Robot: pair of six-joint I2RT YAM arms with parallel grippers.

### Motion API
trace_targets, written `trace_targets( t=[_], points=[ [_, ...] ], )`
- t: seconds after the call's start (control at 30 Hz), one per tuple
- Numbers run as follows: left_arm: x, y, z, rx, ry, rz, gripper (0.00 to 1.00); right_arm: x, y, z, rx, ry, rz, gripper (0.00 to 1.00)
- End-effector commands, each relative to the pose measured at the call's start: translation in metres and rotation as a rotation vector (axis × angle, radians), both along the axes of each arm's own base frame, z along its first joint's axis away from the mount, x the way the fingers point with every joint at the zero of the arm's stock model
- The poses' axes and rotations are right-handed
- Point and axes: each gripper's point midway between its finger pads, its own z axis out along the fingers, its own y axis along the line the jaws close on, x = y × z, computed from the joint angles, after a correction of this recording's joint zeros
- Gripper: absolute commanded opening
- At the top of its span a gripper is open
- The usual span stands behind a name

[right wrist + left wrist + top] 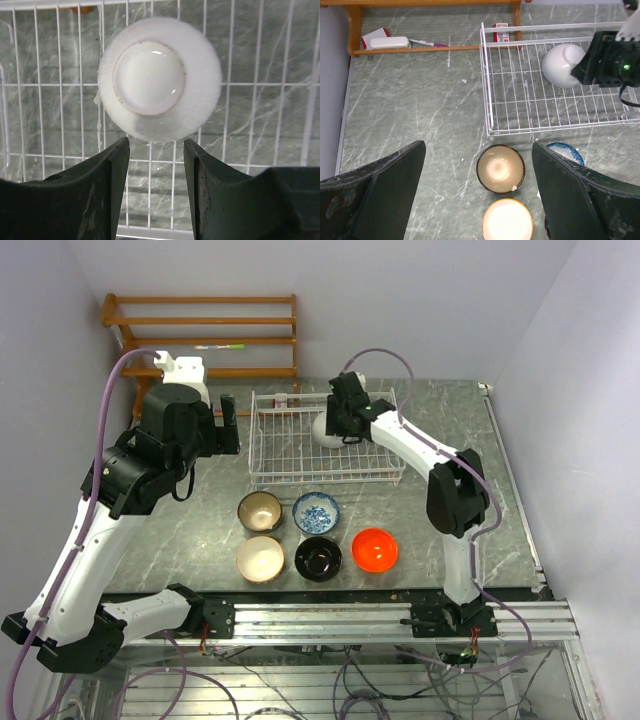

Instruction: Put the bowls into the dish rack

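Backing the dish rack [285, 445]: shelf [200, 320] (wooden)

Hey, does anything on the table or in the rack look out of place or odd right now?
The white bowl in the dish rack lies overturned, its foot ring showing, while the other five bowls stand mouth up on the table. Nothing looks spilled.
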Motion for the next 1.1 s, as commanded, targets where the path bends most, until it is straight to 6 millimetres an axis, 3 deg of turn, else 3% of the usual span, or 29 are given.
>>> trace_targets(
  t=[0.0, 0.1, 0.2, 0.23, 0.33, 0.5, 0.7, 1.07],
  points=[
    [-0.001, 0.004, 0.006, -0.001, -0.026, 0.016, 0.99, 0.007, -0.002, 0.049, 0.064, -0.124, 0.010, 0.48],
    [0.000, 0.003, 0.005, 0.000, -0.025, 0.015, 0.99, 0.003, 0.029, 0.068, 0.176, -0.168, 0.157, 0.48],
    [0.001, 0.002, 0.004, 0.001, -0.024, 0.014, 0.99, 0.002, 0.056, 0.074, 0.249, -0.165, 0.266, 0.48],
    [0.001, 0.002, 0.004, 0.000, -0.022, 0.013, 0.99, 0.003, 0.063, 0.063, 0.254, -0.142, 0.293, 0.48],
    [0.004, -0.001, 0.002, -0.003, -0.020, 0.008, 0.99, 0.009, 0.080, 0.059, 0.288, -0.133, 0.344, 0.48],
    [0.006, -0.005, 0.002, -0.014, -0.016, 0.001, 0.99, 0.026, 0.087, 0.036, 0.264, -0.103, 0.333, 0.48],
    [0.006, -0.002, 0.002, -0.003, -0.014, 0.012, 0.99, 0.039, 0.070, 0.014, 0.192, -0.074, 0.245, 0.48],
    [0.010, -0.009, -0.006, -0.006, 0.002, -0.004, 0.99, 0.049, -0.005, -0.001, 0.064, -0.066, 0.013, 0.48]
  ],
)
